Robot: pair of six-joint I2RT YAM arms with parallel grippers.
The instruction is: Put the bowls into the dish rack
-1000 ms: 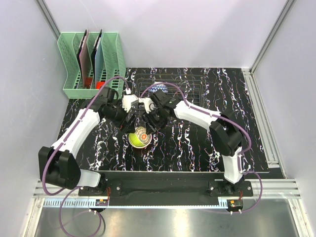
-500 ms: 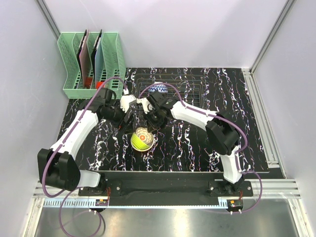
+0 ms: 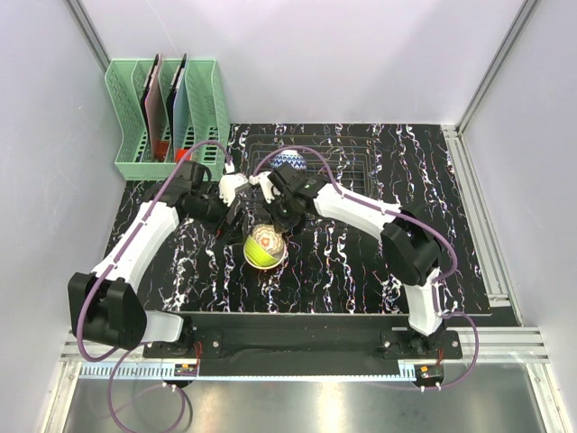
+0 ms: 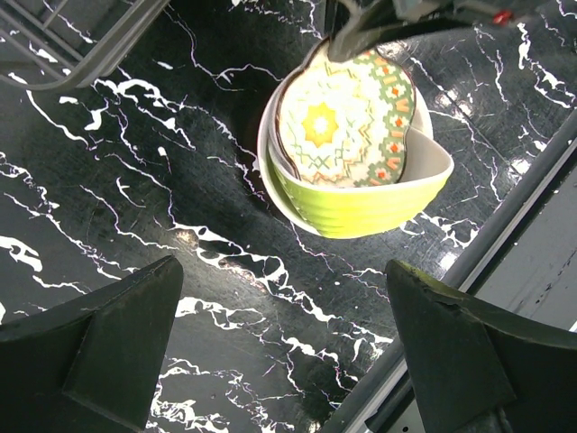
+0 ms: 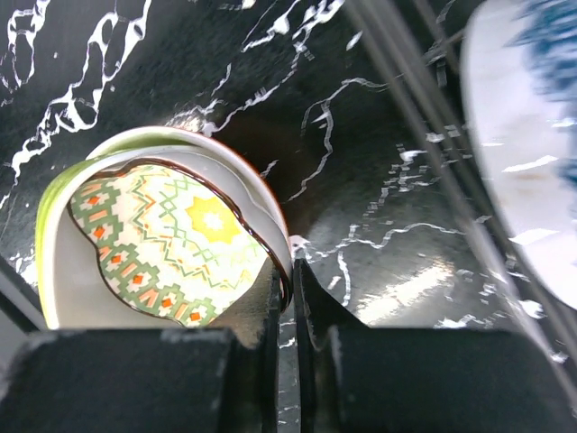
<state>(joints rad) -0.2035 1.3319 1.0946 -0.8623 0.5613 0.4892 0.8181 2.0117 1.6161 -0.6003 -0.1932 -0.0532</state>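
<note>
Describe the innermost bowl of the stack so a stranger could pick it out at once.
On the black marbled mat, just in front of the wire dish rack, the right gripper pinches the rim of a tilted bowl stack. The innermost bowl sits inside a lime green bowl and alone carries green-and-orange zigzags around a yellow star.

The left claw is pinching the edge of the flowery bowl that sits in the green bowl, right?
No, the right gripper is the one pinching the edge of the patterned bowl that sits in the lime green bowl. The right wrist view shows its fingers shut on that rim. The left gripper is open and holds nothing.
</note>
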